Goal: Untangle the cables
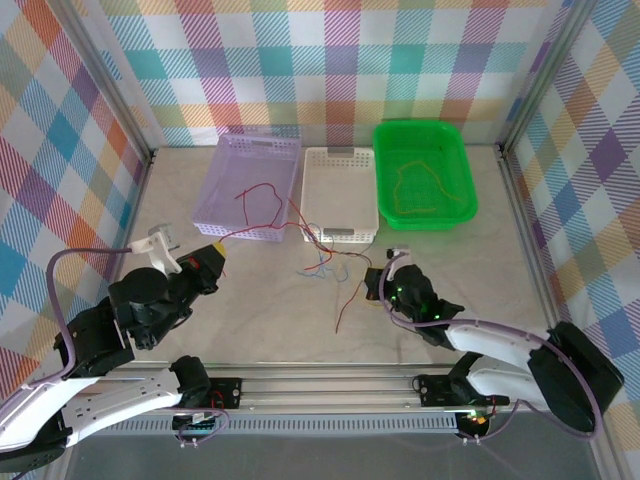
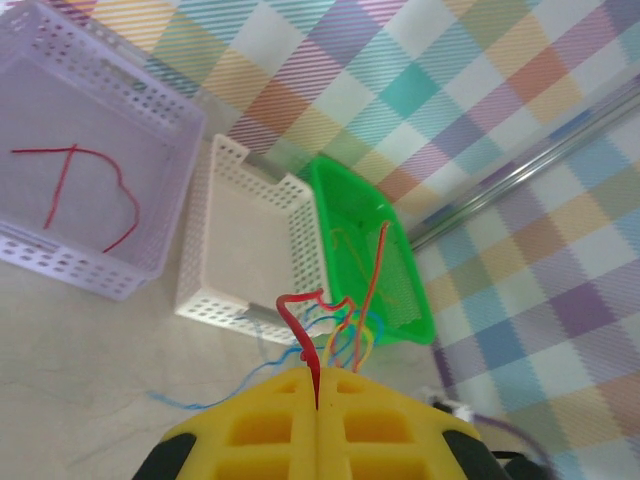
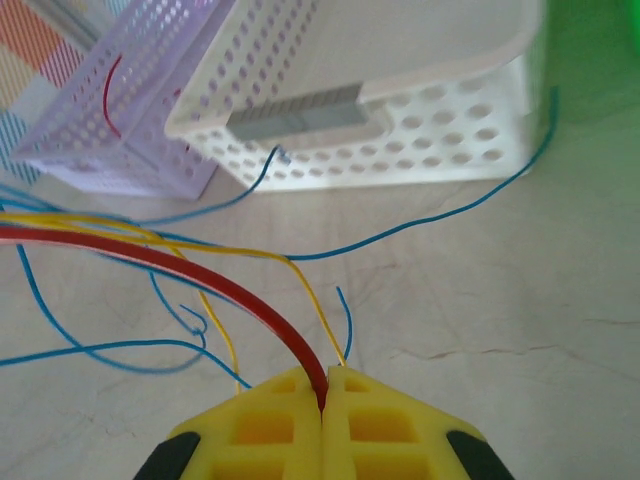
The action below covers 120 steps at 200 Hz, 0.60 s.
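A lab robot booth: plaid walls (image 1: 330,60), aluminium rail (image 1: 330,385).

Bright, even light, faint soft shadows, red cable (image 3: 230,290) blurred close to the right wrist lens.

right gripper (image 3: 323,385) pinched closed on red cable (image 3: 200,275); yellow cable (image 3: 285,262) and blue cables (image 3: 440,215) lie before white basket (image 3: 400,120), purple basket (image 3: 140,110) beside it.

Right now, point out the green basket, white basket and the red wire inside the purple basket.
Green basket (image 1: 420,125): top view, far rim.
White basket (image 1: 343,235): top view, near wall.
Red wire (image 2: 133,205): left wrist view, its curved bend.
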Motion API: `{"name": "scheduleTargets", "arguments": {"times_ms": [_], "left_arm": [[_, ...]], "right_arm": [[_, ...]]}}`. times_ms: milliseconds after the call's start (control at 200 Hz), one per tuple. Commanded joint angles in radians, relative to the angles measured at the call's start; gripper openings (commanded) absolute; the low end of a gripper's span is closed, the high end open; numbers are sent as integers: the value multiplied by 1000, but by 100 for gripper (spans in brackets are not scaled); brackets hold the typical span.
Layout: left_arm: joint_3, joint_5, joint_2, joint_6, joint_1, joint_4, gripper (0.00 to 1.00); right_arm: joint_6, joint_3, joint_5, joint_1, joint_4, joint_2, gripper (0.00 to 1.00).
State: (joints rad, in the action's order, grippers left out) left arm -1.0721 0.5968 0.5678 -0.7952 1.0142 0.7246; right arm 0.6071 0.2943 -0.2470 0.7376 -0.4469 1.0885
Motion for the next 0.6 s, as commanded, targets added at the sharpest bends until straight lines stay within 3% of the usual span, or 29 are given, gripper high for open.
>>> {"name": "scheduleTargets", "arguments": {"times_ms": [0,230,595], "left_arm": [[-52,63,2,12,11,102,0],[-91,109,1,23,11,189,0],[-123,162,-29,23,11,256,0]], "right_arm": [[29,-28,34,-77,133,-103,0],[25,-44,92,-202,309,-267,0],[68,-58,113,-317,446,-290,0]]}}
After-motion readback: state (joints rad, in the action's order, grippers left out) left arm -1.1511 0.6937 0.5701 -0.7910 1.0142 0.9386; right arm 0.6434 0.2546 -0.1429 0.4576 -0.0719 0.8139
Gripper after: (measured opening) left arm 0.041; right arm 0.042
